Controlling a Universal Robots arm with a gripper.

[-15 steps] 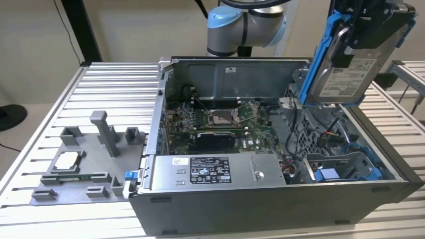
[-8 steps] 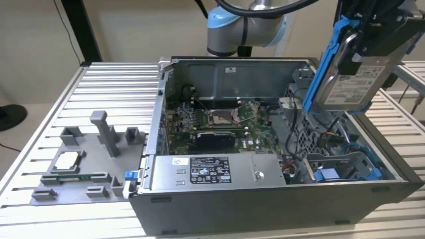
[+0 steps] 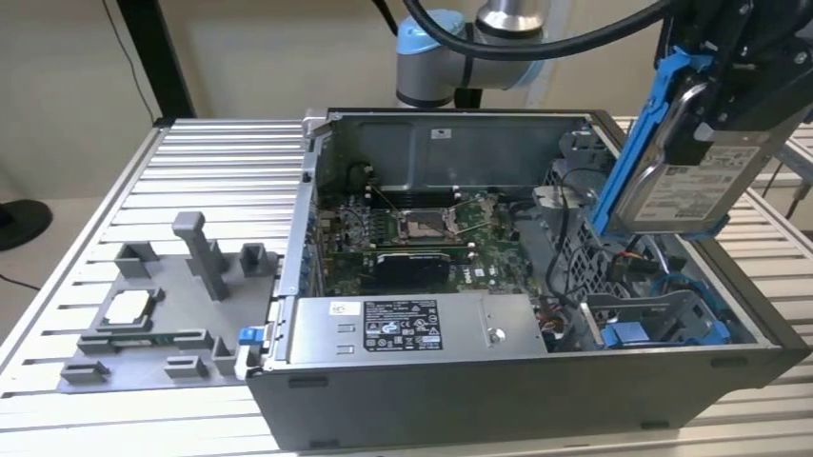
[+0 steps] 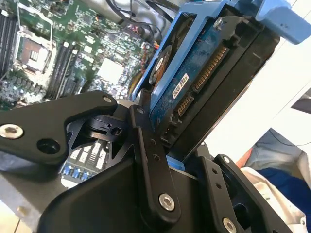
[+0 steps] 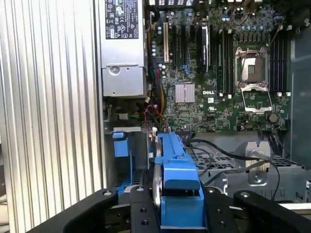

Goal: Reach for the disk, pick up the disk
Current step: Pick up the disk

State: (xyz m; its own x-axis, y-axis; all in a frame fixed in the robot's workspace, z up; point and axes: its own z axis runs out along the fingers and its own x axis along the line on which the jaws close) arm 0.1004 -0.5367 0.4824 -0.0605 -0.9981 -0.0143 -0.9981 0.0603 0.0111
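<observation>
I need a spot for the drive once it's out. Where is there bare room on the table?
The ribbed table is bare behind the grey fixture, beside the computer case. Inside the case is crowded with board and cables. The gripper holds the disk above the case.

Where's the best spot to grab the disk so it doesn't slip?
Across its two flat faces, near the top end, coming from above. The disk hangs upright over the open computer case, thin and flat, so squeezing the broad sides suits it. The hand already clamps it that way, with the blue bracket edging it.
</observation>
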